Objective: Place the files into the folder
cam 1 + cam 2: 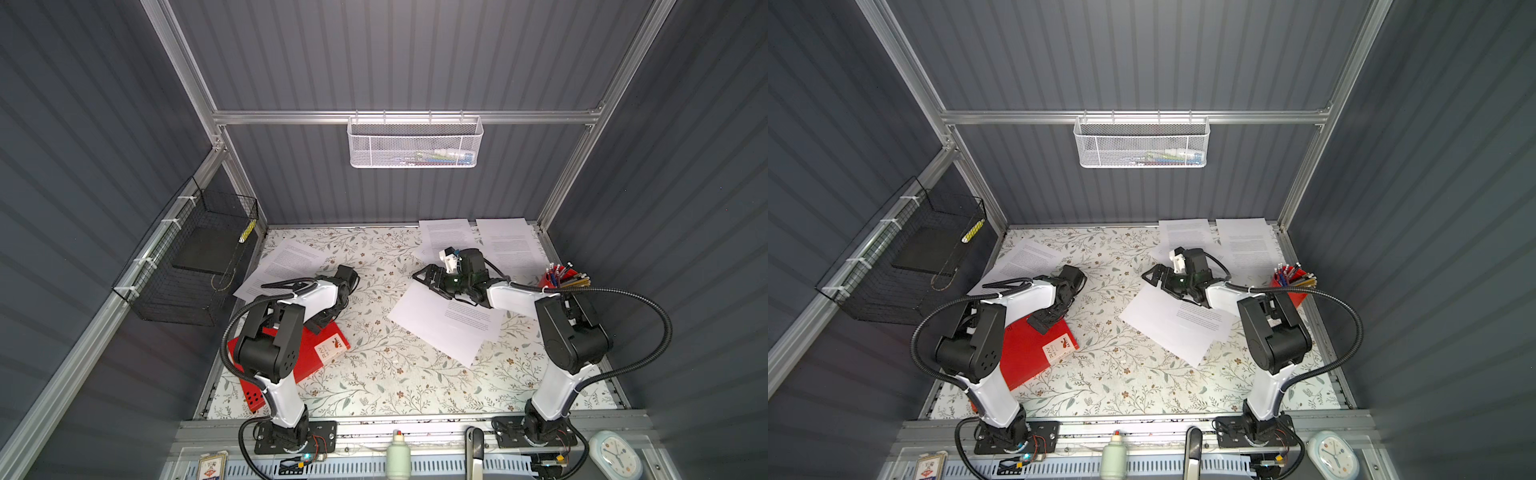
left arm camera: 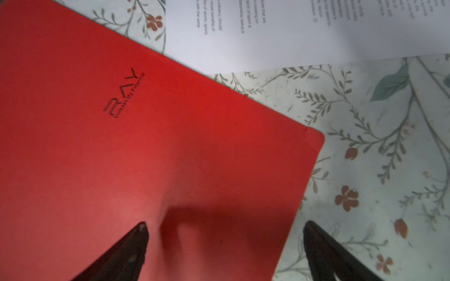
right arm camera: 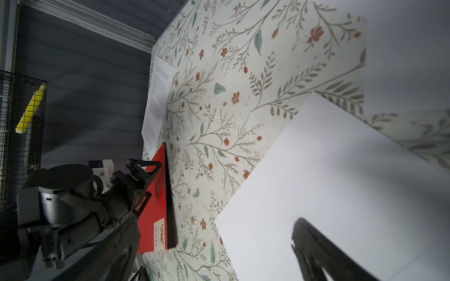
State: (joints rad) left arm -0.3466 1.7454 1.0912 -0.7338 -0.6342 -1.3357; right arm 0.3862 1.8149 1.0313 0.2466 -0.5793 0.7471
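**Left gripper** (image 2: 225,227): jaws spread wide, nothing between them. In the left wrist view one finger (image 2: 136,243) stands over the red cover and its mate over the floral tablecloth (image 2: 365,146). The pair straddles the edge of the folder (image 2: 146,150) near a rounded corner. Contact with the cover cannot be confirmed.

**Right gripper** (image 1: 430,282): jaws equally wide and empty, poised over the far corner of the centre sheet (image 1: 440,332).

**Folder:** closed and flat at the near left of the table, red side up, partly hidden under the left arm in both top views. The "RAY" lettering (image 2: 121,95) faces up and the white label (image 1: 330,347) sits at the corner nearest the table's middle.

**Files** (image 1: 1175,328): loose on the cloth, every visible sheet outside the folder.
- The centre sheet lies right of middle, well apart from the folder.
- The left sheet (image 1: 286,262) lies at the far left. Its edge meets the folder's edge in the left wrist view, and overlap cannot be judged.
- Two far sheets (image 1: 509,241) lie against the back wall.

**Surroundings:**
- A red pen cup (image 1: 552,282) stands at the right edge.
- A white mesh basket (image 1: 415,145) hangs on the back rail.
- A black wire basket (image 1: 199,257) is fixed to the left wall.
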